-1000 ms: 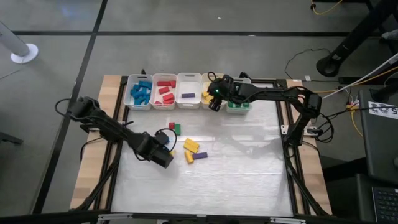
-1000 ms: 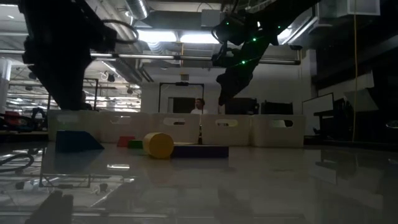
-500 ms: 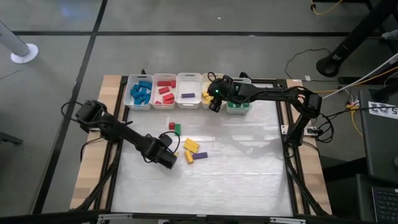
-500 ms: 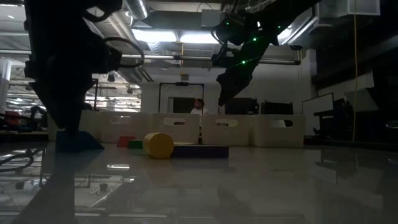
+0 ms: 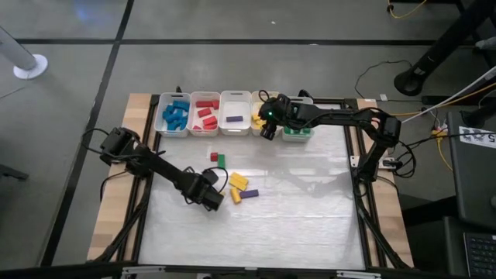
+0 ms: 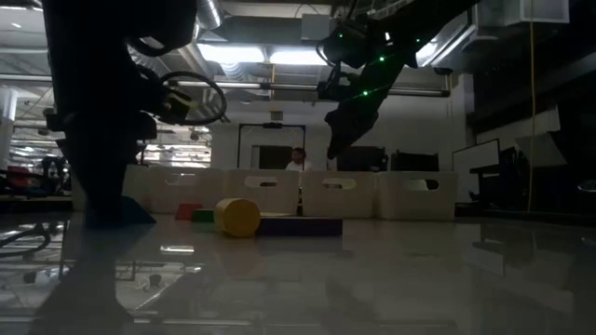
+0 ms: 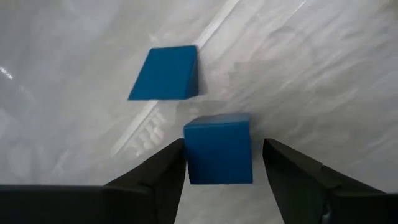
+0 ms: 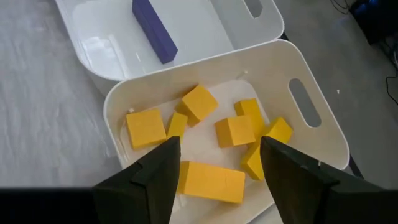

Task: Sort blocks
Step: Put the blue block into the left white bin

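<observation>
My left gripper (image 7: 222,144) is open and points down at the table, with a blue cube (image 7: 217,152) between its fingers. A blue wedge (image 7: 165,73) lies flat just beyond the cube. From above, my left gripper (image 5: 211,198) hides both. Beside it lie two yellow blocks (image 5: 238,181), a purple bar (image 5: 249,194), and a red (image 5: 214,156) and a green block (image 5: 222,161). My right gripper (image 8: 217,142) hangs open over the yellow bin (image 8: 317,140), with nothing between its fingers. My left gripper comes at the blue cube from above, a finger on either side of it. One finger (image 7: 171,165) stands right against the cube's side (image 7: 188,155); I cannot tell whether it touches. The other finger stands a little apart. The cube rests on the table.
Five white bins stand along the far edge: blue (image 5: 175,115), red (image 5: 205,115), purple (image 5: 235,113), yellow (image 5: 258,116) and green (image 5: 297,133). The right arm reaches across the far right of the table. A person (image 6: 298,160) stands in the room behind.
My left gripper has come down toward the table and a little toward its right and near edges, over the blue blocks. In the low view it now stands in front of the blue wedge. The blocks have not moved.
</observation>
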Motion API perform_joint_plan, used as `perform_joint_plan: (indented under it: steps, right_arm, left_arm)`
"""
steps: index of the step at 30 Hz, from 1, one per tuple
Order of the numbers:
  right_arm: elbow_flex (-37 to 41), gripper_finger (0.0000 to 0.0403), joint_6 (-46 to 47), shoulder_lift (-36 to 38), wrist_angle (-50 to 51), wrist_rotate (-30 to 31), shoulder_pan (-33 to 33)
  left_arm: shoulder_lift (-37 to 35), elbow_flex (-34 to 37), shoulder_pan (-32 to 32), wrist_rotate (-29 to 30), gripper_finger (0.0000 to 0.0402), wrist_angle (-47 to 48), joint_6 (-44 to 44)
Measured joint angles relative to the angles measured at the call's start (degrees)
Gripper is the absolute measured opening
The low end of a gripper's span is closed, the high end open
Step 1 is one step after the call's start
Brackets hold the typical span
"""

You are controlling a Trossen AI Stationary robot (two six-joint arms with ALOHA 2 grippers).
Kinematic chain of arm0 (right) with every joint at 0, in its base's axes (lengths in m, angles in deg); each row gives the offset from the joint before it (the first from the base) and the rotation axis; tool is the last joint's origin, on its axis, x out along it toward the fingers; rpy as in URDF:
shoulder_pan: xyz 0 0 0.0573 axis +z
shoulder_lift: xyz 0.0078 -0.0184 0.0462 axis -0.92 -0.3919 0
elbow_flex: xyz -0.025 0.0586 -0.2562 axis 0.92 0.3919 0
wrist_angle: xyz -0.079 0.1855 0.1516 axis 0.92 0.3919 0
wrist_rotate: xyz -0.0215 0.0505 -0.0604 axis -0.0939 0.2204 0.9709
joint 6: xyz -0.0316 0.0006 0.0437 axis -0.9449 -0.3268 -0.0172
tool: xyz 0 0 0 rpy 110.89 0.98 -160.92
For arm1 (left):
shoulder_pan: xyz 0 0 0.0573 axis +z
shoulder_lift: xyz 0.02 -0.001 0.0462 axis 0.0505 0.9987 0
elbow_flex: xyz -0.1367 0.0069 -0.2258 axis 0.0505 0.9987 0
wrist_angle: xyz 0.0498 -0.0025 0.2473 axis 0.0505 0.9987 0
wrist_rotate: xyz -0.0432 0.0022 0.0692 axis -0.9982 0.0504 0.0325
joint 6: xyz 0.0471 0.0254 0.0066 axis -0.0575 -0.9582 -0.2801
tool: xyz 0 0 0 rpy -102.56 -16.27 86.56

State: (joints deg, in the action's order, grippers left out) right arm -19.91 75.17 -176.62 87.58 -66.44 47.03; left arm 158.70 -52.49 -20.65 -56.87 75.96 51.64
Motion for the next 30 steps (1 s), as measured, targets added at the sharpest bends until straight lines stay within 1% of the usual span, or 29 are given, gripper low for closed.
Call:
perform_joint_plan:
  steps: [3, 8, 9, 13, 18, 21, 25, 30]
  right_arm:
    - [0.0, 0.0221, 0.0, 0.0, 0.2, -0.2, 0.0]
    - [0.0, 0.0221, 0.8, 0.0, 1.5, -0.7, 0.0]
    - [0.0, 0.0221, 1.3, 0.0, 1.6, -0.7, 0.0]
    - [0.0, 0.0221, 1.8, 0.0, 1.6, -0.9, 0.0]
    - [0.0, 0.0221, 1.9, 0.0, 1.6, -1.7, 0.1]
    - [0.0, 0.0221, 1.9, 0.0, 1.6, -4.6, 0.5]
    - [0.0, 0.0221, 2.0, 0.0, 1.6, -7.3, 2.2]
    - [0.0, 0.0221, 1.9, 0.0, 1.6, -7.7, 5.9]
  left_arm:
    - [0.0, 0.0, 0.4, 0.0, 0.0180, -0.3, -1.6]
    - [0.0, 0.0, 1.1, 0.1, 0.0122, -1.0, -3.7]
    - [-0.2, 0.0, 1.2, 0.0, 0.0117, -1.1, -4.3]
    - [-1.0, 0.0, 2.0, 0.0, 0.0117, -0.9, -6.9]
    - [-4.2, 0.0, 3.2, 0.3, 0.0117, 0.8, -9.6]
    - [-7.2, 0.0, 4.2, 3.0, 0.0117, 5.8, -11.3]
    - [-12.3, 0.0, 6.6, 7.2, 0.0117, 14.7, -11.0]
    - [-20.4, 0.0, 10.9, 14.0, 0.0117, 22.6, -11.1]
